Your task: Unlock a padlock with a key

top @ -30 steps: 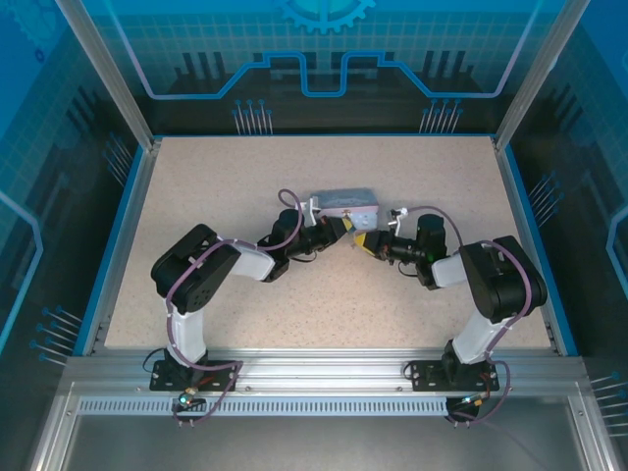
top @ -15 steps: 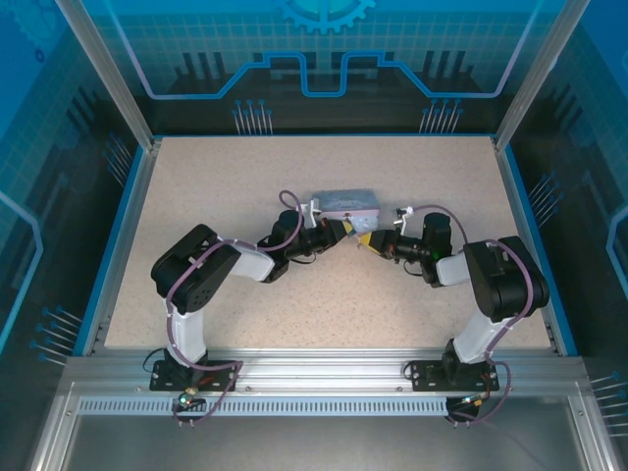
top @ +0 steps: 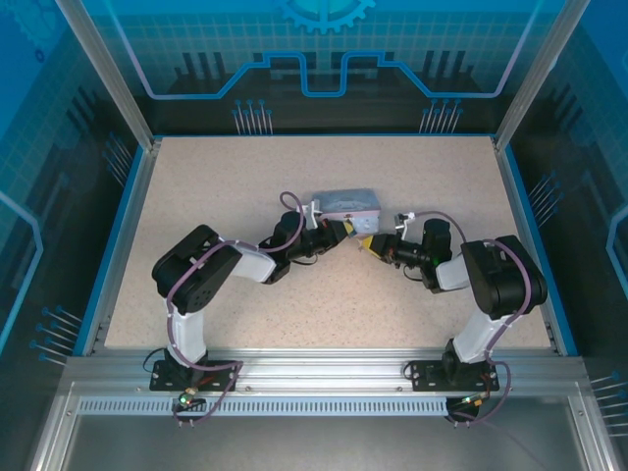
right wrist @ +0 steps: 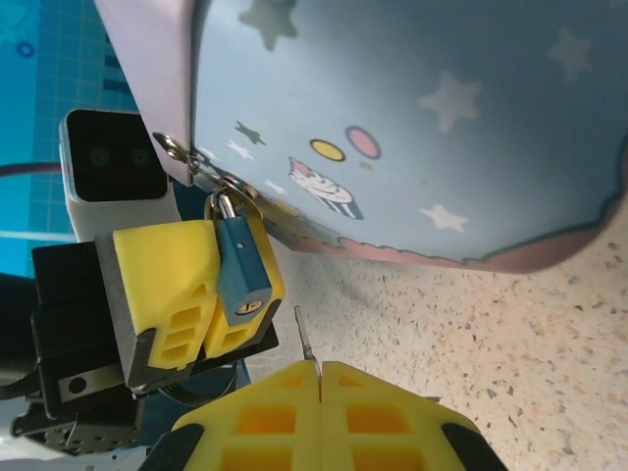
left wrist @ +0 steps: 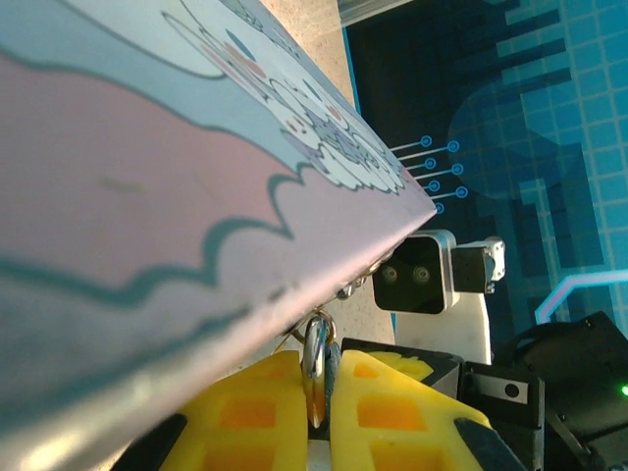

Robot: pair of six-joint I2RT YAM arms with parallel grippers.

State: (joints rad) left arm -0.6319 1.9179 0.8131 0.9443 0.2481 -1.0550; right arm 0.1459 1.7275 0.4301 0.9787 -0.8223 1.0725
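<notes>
The teal-blue padlock [right wrist: 240,267] hangs by its metal shackle from the hasp of the blue-and-pink cartoon tin [right wrist: 412,118]. My left gripper [left wrist: 319,371] is shut on the padlock [left wrist: 332,358], and its yellow fingers [right wrist: 162,280] flank the lock body. The brass keyhole end faces my right gripper [right wrist: 321,371]. That gripper is shut on the key [right wrist: 306,339], whose thin shaft sticks out of the yellow pads. The key's tip sits just right of the keyhole, apart from it. In the top view the left gripper [top: 343,231] and right gripper [top: 372,243] meet in front of the tin [top: 345,204].
The tin stands on the speckled beige table [top: 216,186], mid-table. Blue raised edges and dark and blue printed enclosure walls [top: 128,206] bound the table. The right wrist's camera housing [left wrist: 417,280] sits close behind the padlock in the left wrist view.
The right arm has shifted slightly in front of the tin, still gripping the key. The left arm and the padlock have stayed put.
</notes>
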